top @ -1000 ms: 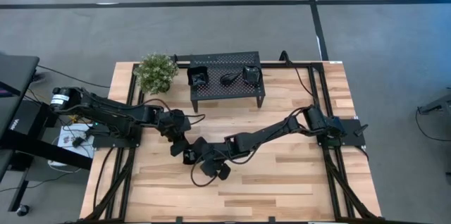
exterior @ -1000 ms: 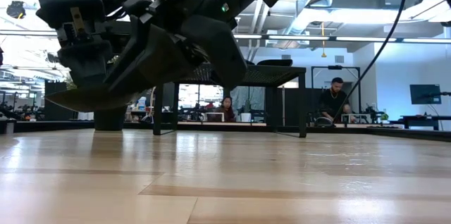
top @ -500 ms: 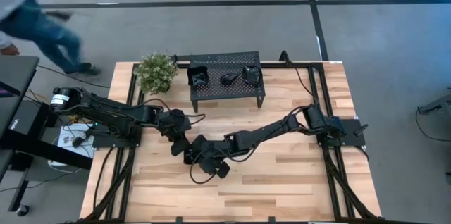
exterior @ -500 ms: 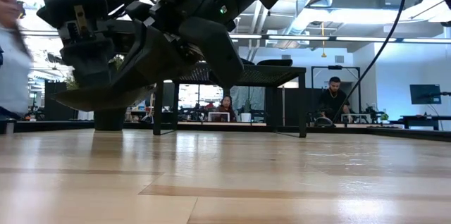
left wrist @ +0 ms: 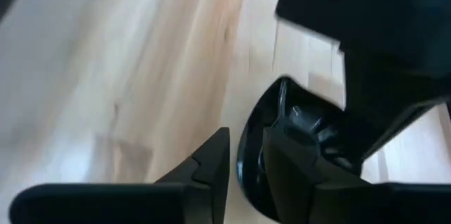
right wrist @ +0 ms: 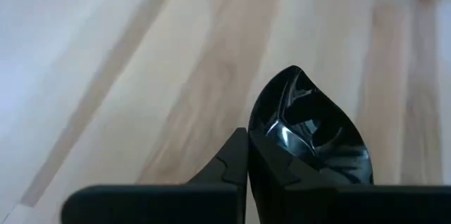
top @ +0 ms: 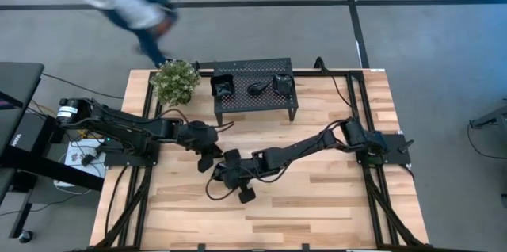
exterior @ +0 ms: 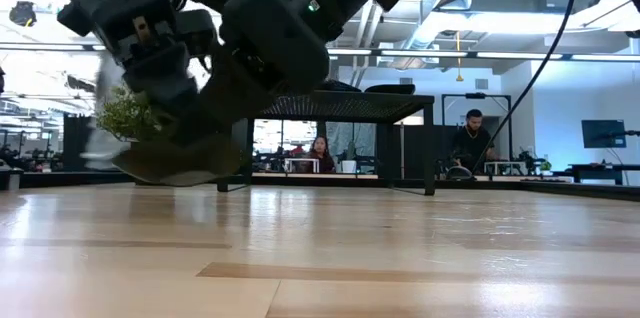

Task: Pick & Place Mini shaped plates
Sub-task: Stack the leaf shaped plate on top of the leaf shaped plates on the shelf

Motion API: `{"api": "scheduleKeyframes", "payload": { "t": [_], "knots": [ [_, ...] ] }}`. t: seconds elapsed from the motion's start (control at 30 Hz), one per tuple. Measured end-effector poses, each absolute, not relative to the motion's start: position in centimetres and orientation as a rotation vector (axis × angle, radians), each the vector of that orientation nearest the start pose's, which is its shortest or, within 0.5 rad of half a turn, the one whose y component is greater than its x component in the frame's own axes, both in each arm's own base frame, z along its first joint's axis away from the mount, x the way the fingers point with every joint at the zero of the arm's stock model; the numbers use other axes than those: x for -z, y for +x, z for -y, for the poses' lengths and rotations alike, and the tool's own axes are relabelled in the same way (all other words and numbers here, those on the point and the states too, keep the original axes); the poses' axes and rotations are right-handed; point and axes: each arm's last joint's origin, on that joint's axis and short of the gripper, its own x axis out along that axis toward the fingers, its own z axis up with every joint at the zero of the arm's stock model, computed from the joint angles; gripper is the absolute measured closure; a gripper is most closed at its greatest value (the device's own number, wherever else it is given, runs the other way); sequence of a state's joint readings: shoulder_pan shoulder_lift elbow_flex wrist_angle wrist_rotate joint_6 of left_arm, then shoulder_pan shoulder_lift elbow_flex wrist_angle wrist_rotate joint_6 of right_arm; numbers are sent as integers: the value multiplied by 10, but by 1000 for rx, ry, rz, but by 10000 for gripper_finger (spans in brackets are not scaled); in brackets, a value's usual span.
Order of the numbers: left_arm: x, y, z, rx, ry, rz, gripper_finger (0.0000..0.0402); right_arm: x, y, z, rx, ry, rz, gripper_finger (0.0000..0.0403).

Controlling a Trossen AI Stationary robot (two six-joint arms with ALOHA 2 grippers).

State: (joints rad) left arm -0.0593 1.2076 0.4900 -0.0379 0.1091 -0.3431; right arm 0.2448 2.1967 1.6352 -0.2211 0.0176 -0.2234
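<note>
Dark plate (exterior: 180, 161) hangs tilted just above the wooden table (exterior: 400, 248); perforated stand (exterior: 350, 108) behind.

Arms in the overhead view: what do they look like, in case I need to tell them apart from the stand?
Both arms are dark, almost black, built of chunky jointed segments. The left arm has a pale round label near its base and loose black cables trailing along it. The right arm is slimmer along its length. Each hand ends in two flat, dark fingers with stepped inner edges.

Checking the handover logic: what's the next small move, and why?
Probably back the left end effector away. Its fingers stand apart around the plate's rim, while the right end effector is clamped shut on that plate above the table.
</note>
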Motion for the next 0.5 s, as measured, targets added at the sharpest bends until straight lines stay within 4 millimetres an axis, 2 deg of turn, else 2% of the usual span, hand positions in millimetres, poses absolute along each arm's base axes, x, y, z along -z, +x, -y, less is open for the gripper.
{"api": "scheduleKeyframes", "payload": {
  "t": [0.13,0.2,0.4,0.5],
  "knots": [
    [-174,225,16,27,-307,-698,316,-174,458,-122,-55,-240,-824,401],
    [-175,226,16,34,-292,-681,316,-183,444,-122,51,-237,-906,401],
    [-175,226,16,47,-258,-674,316,-236,403,-123,239,-84,-970,402],
    [-177,227,16,51,-257,-653,317,-260,380,-123,355,-86,-964,402]
  ]
}}
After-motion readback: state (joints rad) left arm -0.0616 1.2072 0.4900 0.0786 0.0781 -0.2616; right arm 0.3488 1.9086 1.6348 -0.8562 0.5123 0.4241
